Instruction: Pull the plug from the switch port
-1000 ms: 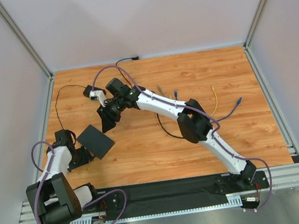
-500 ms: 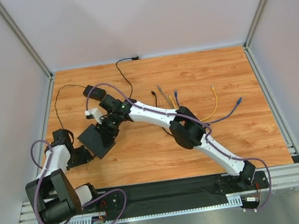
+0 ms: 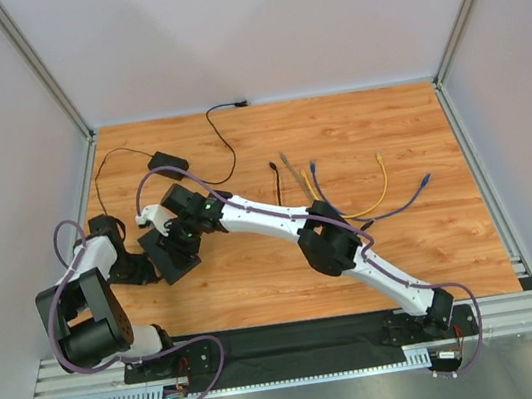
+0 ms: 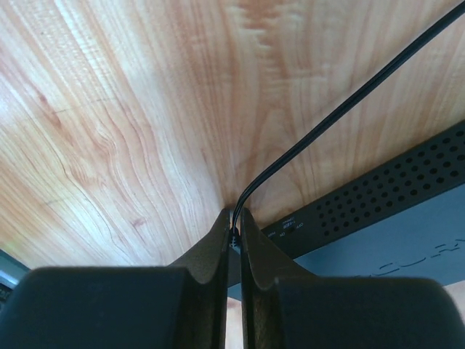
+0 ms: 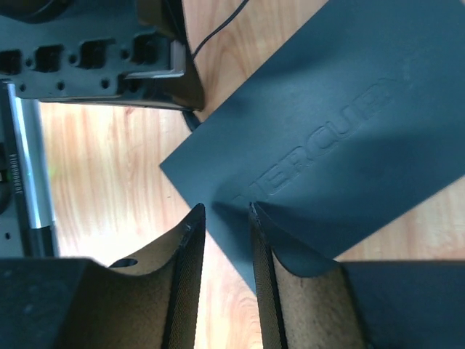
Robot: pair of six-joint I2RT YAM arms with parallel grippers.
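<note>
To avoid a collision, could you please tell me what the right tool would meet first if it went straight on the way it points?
The switch: the right tool points at its top face near a corner, seemingly very close, though the depth is hard to judge.

Plug (image 4: 235,242) — mostly hidden (between fingers (image 4: 209,254) of left tool (image 4: 234,215)).

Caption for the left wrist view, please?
Left gripper pinching the thin black cable at the switch's vented edge.

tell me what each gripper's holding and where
Left gripper pinches the black cable at its plug end by the switch; right gripper holds nothing.
</note>
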